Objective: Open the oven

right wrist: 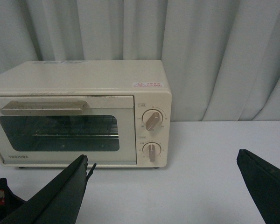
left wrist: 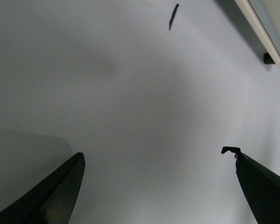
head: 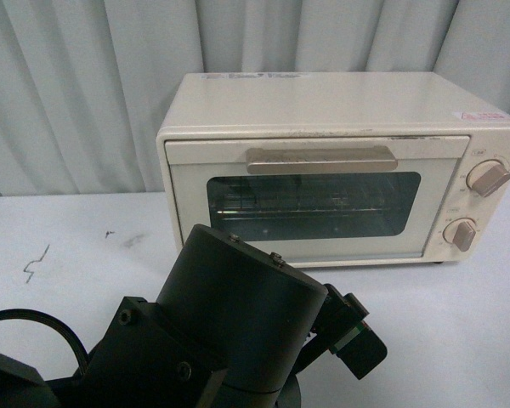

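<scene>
The cream-white oven (head: 340,110) stands on the white table at the back, its glass door shut. Its beige bar handle (head: 321,159) runs along the door's top and two round knobs (head: 490,178) sit on the right side. A wire rack shows behind the glass. The right wrist view shows the oven (right wrist: 84,88) with its handle (right wrist: 43,107). My right gripper (right wrist: 161,161) is open and empty, held short of the oven's right end. My left gripper (left wrist: 158,154) is open and empty over bare table; the oven's bottom corner (left wrist: 270,32) lies at that view's edge.
A dark arm body (head: 229,331) fills the lower middle of the front view, in front of the oven. A grey-white curtain (head: 85,85) hangs behind the table. Small dark marks (head: 36,262) lie on the table at the left.
</scene>
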You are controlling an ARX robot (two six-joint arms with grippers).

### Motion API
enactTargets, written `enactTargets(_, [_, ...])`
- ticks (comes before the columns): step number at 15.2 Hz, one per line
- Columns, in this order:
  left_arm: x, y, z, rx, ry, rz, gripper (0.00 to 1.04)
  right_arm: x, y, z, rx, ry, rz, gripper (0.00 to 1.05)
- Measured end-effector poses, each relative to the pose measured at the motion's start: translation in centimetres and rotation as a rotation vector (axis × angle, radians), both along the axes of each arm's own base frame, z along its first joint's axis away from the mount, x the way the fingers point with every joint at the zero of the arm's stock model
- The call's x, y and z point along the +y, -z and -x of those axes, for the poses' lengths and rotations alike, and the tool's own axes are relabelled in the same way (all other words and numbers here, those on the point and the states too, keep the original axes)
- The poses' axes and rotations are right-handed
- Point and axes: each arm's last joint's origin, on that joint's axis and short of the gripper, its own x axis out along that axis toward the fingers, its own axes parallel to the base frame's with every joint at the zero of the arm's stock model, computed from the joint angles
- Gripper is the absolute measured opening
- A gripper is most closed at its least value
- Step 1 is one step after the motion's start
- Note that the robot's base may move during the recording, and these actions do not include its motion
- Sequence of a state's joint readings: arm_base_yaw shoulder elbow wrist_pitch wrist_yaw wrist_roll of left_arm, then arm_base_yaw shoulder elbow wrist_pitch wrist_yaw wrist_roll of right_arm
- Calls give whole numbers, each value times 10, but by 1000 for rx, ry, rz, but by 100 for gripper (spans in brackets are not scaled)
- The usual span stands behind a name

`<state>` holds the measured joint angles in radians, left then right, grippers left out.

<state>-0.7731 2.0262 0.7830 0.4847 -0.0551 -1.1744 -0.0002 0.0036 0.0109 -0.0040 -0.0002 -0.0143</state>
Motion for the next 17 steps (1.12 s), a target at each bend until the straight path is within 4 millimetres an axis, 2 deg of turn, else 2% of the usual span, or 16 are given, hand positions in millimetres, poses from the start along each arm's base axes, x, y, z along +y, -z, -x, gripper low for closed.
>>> enactTargets(5, [2,5,-10,2,-29,-17,98,0,0,0,0,0,0,98])
enactTargets(9, [3,5,-10,8,-31,-23,98,0,0,0,0,0,0,98])
enactTargets(10, [3,5,-10,8,-31,-24,98,0,2,0,74,58,-21,98])
enactTargets(11, [3,5,-10,7,-33,-25,98,6,0,-4,259,199,-41,98])
enactTargets(12, [2,5,-10,8,-30,-23,98,6,-12,-15,239,354,-31,98])
enactTargets(13, [2,5,-10,9,-31,-23,98,2,-22,-21,197,439,-34,98])
enactTargets(14, [3,5,-10,8,-34,-26,98,2,-46,-41,126,448,-20,98])
enactTargets(15, [3,5,-10,8,-34,-26,98,7,-64,-64,86,382,36,98])
enactTargets(16, [3,5,-10,8,-33,-26,98,11,-75,-82,68,343,99,98])
enactTargets(17, [2,5,-10,9,-31,-24,98,16,-91,-113,39,309,200,98])
